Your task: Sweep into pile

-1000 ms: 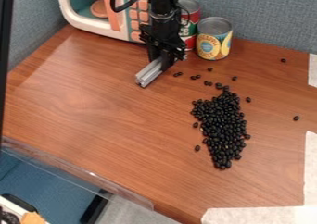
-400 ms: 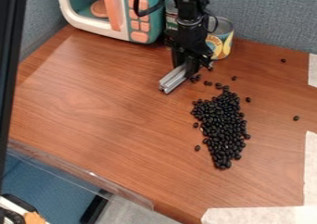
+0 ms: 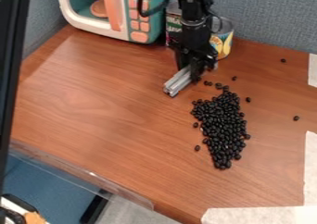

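The black gripper (image 3: 193, 72) hangs low over the wooden table, up and left of the beans, shut on a short grey metal bar (image 3: 178, 81). The bar lies at a slant, its near end pointing down and left. An elongated pile of black beans (image 3: 221, 126) spreads over the table right of centre. A few beans (image 3: 208, 83) lie just right of the gripper, and single ones are scattered at the right, such as a bean (image 3: 296, 118) near the white tape.
Behind the arm stand two cans, a red and green can (image 3: 173, 26) and a yellow can (image 3: 226, 42). A toy microwave (image 3: 139, 35) is at the upper left. White tape (image 3: 260, 214) marks the table's lower right, and a clear strip (image 3: 80, 174) runs along the near left edge.
The gripper and bar have moved right and slightly down toward the pile. Loose beans that lay right of the bar are now pushed along or hidden by the gripper.
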{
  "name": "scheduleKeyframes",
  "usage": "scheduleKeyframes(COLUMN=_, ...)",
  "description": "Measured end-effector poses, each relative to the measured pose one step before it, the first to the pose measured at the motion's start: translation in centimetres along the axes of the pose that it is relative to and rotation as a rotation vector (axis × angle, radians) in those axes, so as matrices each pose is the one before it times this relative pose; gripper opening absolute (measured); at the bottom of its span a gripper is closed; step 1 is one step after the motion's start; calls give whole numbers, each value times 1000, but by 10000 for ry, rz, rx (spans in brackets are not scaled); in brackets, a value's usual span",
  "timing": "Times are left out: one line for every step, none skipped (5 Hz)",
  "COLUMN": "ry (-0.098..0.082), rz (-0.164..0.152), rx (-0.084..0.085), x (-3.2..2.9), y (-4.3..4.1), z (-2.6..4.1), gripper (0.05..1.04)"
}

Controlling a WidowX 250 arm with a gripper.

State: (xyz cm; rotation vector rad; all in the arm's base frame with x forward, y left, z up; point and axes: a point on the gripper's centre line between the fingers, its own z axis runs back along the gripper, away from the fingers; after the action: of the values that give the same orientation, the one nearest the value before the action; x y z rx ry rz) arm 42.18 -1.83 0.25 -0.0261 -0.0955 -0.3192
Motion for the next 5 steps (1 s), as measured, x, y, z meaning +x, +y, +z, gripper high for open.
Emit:
scheduleKeyframes(ry=197, rz=-210, rx=-38, x=-350, y=-1803, z=-186, gripper=366)
scheduleKeyframes(ry=-4, rz=66, rx=39, x=43, y=7, z=30, gripper=366)
scheduleKeyframes(ry=32, rz=-182, rx=1, x=297, y=90, z=135, gripper=366)
scheduleKeyframes(ry=-481, rz=-1285, rx=-355, x=541, y=-206, z=-55, gripper=366)
scheduleKeyframes(ry=-253, rz=-1516, rx=-58, x=287, y=-160, z=-88, gripper=366)
